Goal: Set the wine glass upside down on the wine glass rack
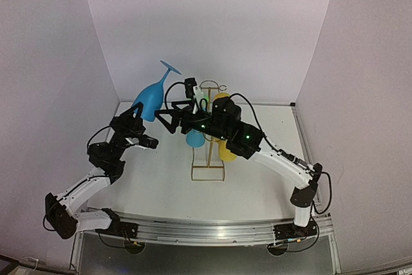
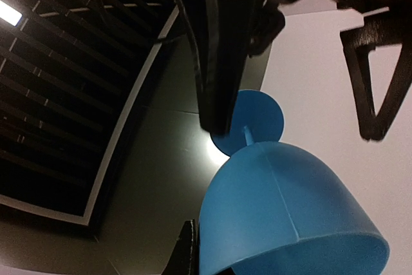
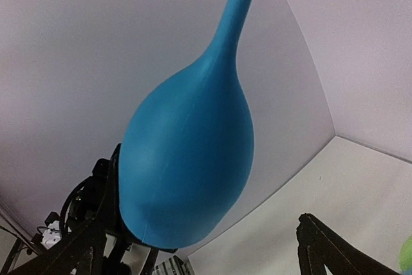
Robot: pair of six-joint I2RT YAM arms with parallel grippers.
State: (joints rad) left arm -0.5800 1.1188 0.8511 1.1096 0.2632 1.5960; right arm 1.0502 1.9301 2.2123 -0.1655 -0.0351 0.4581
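The left gripper (image 1: pixel 135 118) is pinched on the rim end of the blue plastic wine glass (image 1: pixel 149 100). The glass rises up and away from the gripper, foot uppermost, with its stem leaning toward the other arm. The right gripper (image 1: pixel 163 120) is spread wide just beside the bowl. In its wrist view the bowl looms ahead of and above its fingers (image 3: pixel 322 243), not yet between them.

This looks like a hand-over in mid-air. The tall gold wire wine glass rack (image 1: pixel 208 167) stands behind the right gripper, under its forearm, and well apart from the left one. Next, the right fingers need to close on the bowl or stem before the left lets go, keeping the foot up for a free loop.
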